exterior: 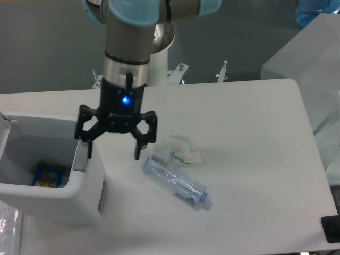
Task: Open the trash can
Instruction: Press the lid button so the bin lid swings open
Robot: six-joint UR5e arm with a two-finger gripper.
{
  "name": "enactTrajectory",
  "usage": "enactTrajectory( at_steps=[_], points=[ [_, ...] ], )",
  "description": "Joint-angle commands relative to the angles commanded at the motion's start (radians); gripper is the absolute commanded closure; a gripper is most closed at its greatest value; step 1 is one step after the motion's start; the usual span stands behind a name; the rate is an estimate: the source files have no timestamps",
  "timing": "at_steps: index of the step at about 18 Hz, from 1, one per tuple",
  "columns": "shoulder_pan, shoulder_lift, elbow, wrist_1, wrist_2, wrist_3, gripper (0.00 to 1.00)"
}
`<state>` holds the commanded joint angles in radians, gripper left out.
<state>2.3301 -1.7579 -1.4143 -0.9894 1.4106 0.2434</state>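
The white boxy trash can (53, 204) stands at the table's left front. Its top is open and I see down inside, where a blue and yellow packet (49, 176) lies on the bottom. A grey tab (79, 158) sits on its right rim. A lid edge seems to stand up at the far left (6, 121), mostly out of frame. My gripper (112, 149) hangs open and empty just right of the can. Its left finger (86, 144) is at the rim by the grey tab, and whether it touches I cannot tell. Its right finger (139, 147) is over the table.
A clear plastic bottle (175, 183) lies on the white table (239, 122) right of the gripper, with a crumpled white wrapper (181, 150) beside it. A translucent box (313, 64) stands at the far right. A black object (330, 228) sits at the front right corner.
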Motion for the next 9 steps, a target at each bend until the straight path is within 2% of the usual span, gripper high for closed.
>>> enactTrajectory(
  at_steps=[5,9],
  points=[
    [0.057,-0.009,-0.015,-0.015,0.192,0.223,0.00],
    [0.106,-0.009,-0.051,-0.015,0.200,0.264,0.00]
  ],
)
